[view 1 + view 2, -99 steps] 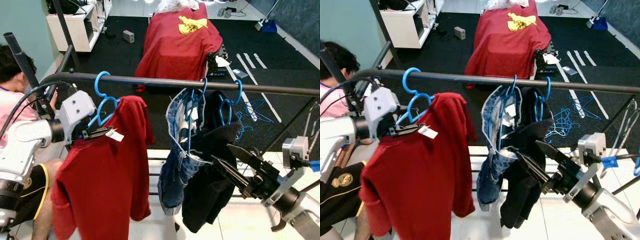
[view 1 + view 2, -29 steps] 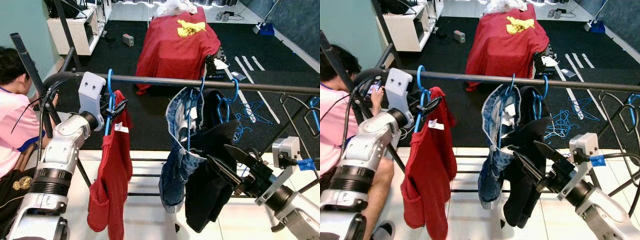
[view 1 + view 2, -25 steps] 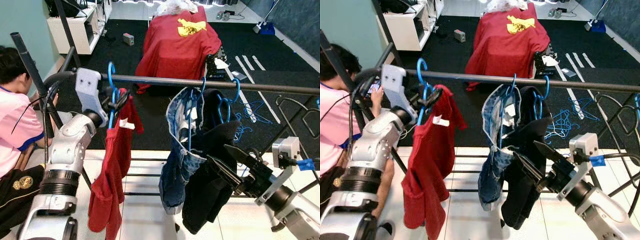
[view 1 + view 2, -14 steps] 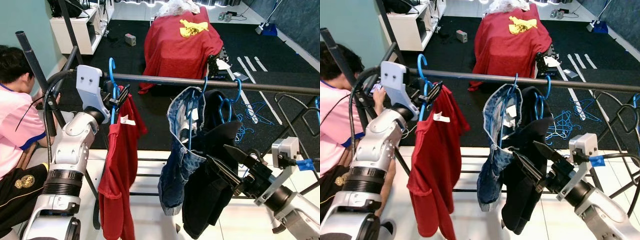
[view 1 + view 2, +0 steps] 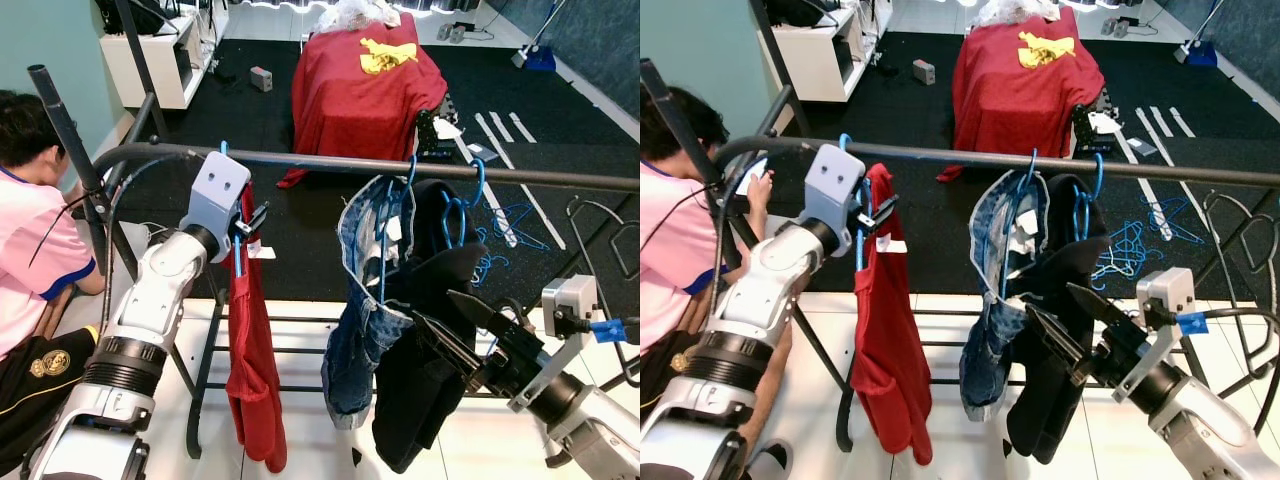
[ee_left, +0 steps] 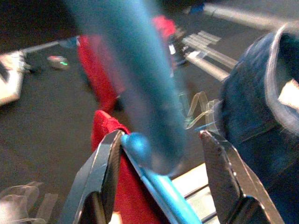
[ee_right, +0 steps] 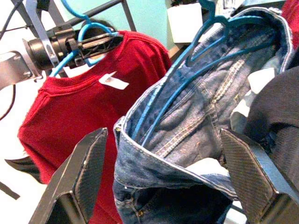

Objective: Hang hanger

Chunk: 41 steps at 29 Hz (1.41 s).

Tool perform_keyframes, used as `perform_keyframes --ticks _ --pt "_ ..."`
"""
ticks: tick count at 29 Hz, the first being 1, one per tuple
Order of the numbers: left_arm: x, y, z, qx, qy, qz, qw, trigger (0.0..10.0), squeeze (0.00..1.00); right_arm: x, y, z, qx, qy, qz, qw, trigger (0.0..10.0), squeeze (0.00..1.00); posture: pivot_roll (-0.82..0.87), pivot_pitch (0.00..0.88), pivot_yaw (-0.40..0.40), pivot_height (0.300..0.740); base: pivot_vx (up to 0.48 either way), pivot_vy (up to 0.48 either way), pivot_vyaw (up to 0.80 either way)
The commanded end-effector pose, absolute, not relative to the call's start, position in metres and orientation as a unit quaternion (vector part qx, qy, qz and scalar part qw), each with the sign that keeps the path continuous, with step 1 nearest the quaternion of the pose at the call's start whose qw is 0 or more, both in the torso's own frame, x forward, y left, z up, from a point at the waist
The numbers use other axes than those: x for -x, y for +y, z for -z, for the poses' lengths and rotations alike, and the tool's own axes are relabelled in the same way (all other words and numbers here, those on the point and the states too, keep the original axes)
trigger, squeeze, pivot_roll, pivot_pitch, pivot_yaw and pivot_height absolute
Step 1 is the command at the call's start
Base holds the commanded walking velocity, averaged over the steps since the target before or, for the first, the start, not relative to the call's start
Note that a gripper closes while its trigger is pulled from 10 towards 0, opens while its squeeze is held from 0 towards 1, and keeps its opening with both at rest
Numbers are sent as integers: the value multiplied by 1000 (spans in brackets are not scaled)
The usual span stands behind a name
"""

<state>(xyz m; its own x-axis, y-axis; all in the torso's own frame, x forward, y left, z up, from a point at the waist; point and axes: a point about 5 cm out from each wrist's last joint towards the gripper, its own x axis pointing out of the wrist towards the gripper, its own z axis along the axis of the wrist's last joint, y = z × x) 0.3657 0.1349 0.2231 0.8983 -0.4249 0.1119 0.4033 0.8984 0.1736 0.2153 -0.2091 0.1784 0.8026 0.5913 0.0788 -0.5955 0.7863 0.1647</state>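
A blue hanger (image 5: pixel 237 258) carries a red shirt (image 5: pixel 250 360), and its hook (image 5: pixel 221 150) sits over the dark rail (image 5: pixel 320 163) near the rail's left end. The shirt hangs straight down, edge-on to me. My left gripper (image 5: pixel 250 225) is just under the rail, open around the hanger's neck; the left wrist view has the blue hanger (image 6: pixel 154 186) between the two fingers. My right gripper (image 5: pixel 432 303) stands open lower right, in front of the hanging jeans (image 5: pixel 355 340), holding nothing.
Jeans and a black garment (image 5: pixel 420 390) hang on blue hangers mid-rail. A person (image 5: pixel 30 230) in pink crouches at the left rail post. Behind are a red-draped object (image 5: pixel 365 90), a white shelf (image 5: pixel 150 50), and loose blue hangers (image 5: pixel 510 215) on dark carpet.
My left arm shifted right along the rail with the hanger. The hook now sits on the rail and the red shirt has swung to hang straight down. The right arm stayed put.
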Motion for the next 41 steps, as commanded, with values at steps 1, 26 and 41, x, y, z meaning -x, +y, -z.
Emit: perform_keyframes --ticks 1,26,41 --pt "-364 130 -210 -52 -41 232 970 10000 0 -213 -208 -177 -89 -4 -318 944 10000 0 -98 145 3 740 0 0 0" --pt "-364 132 -229 -23 -74 196 977 10000 0 -213 -205 -176 -93 -4 -318 944 10000 0 -99 158 6 740 0 0 0" --pt "-367 139 -232 -84 -78 182 977 10000 1000 -213 -205 -176 -93 -3 -319 943 10000 0 -99 160 5 740 0 0 0"
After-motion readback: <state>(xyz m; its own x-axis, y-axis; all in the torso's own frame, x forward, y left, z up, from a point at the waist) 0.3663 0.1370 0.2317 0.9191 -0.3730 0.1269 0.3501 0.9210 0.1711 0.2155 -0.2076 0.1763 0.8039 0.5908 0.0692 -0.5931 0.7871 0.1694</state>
